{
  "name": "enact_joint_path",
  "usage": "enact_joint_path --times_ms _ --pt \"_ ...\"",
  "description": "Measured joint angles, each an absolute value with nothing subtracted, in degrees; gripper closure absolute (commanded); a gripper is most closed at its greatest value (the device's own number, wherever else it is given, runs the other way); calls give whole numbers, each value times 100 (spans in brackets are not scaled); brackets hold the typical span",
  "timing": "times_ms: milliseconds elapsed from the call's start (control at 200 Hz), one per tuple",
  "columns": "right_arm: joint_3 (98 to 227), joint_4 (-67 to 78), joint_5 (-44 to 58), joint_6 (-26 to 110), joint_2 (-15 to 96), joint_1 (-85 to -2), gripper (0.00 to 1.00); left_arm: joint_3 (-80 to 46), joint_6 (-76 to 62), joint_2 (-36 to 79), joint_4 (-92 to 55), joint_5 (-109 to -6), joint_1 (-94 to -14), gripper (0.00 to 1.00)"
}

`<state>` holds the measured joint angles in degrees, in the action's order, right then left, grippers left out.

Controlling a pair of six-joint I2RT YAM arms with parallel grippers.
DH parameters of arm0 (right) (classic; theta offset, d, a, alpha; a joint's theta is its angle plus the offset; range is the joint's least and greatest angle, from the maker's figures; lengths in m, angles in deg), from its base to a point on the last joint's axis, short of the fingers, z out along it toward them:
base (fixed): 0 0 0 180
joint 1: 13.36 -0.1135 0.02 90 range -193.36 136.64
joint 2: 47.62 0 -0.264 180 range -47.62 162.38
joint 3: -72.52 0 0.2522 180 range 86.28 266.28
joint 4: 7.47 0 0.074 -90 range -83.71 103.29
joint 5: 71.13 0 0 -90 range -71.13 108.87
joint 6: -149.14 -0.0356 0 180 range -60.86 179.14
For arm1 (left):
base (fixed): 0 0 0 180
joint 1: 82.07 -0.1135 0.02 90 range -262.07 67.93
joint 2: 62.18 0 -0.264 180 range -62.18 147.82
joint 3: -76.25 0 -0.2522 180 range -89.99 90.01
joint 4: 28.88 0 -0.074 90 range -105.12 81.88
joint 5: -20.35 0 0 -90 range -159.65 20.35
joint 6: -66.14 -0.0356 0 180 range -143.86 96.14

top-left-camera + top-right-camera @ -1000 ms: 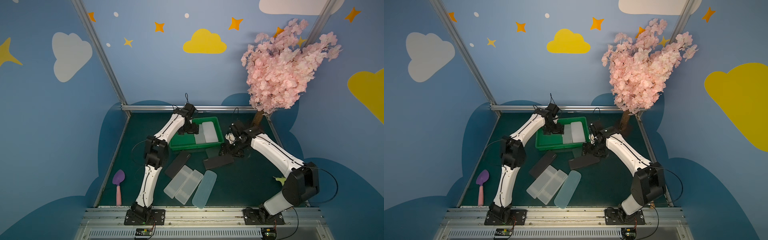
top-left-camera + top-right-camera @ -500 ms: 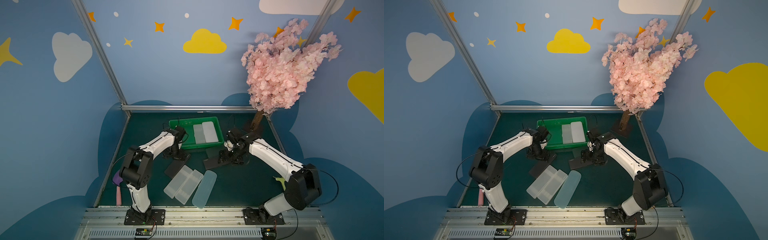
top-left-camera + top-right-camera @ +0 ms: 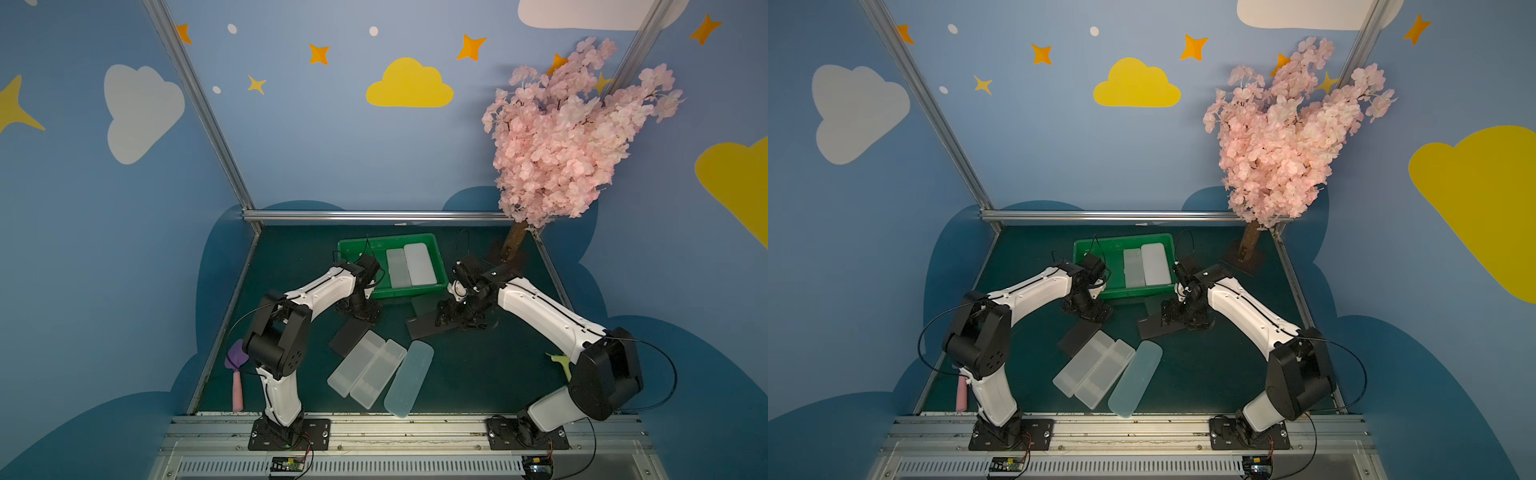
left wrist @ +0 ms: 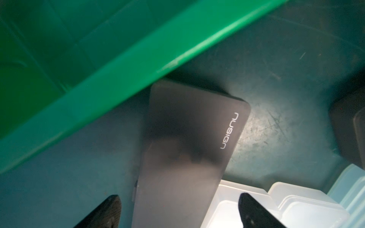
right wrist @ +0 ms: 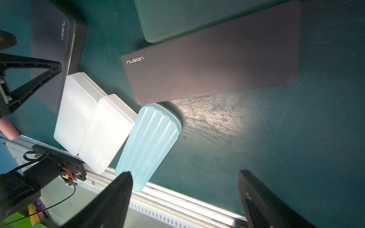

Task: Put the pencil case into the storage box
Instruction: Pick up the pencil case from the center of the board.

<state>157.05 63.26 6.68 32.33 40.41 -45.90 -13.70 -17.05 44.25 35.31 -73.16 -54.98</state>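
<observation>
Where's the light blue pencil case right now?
In both top views the light blue pencil case lies at centre front by the rail, beside the two white cases, outside the storage box.

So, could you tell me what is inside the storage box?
A greyish pencil case and a white pencil case, side by side. The left arm hides one near corner of the storage box.

A: How does the left arm (image 3: 320, 289) stand?
B: It is folded sharply at the elbow, with the forearm reaching forward and inward. The left pincer (image 3: 358, 311) points down, jaws spread wide.
A: And the right arm (image 3: 540, 309)?
B: It stretches from its base forward and inward. The right pincer (image 3: 457, 321) points down too, jaws wide apart. The two pincers are well apart.
</observation>
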Motion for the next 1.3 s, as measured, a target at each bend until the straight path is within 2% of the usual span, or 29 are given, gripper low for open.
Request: enact_joint_path --times_ms 225,380,631,776,1302 --pt "15705 6324 670 3233 4041 -4594 12 -1357 -1819 4740 3391 -7307 -5461 5" --pt "15705 6324 672 3233 4041 -4609 12 -1350 -1856 4882 3278 -7353 -5417 10" --pt "15694 6322 683 3233 4041 -4609 12 -1667 -1944 4738 2939 -7484 -5365 31" --pt "15687 6306 681 3233 4041 -4609 12 -2015 -1913 4445 2954 -7598 -5349 38" --pt "15687 6265 659 3237 4063 -4609 12 -2052 -1679 2948 3949 -8190 -5356 39"
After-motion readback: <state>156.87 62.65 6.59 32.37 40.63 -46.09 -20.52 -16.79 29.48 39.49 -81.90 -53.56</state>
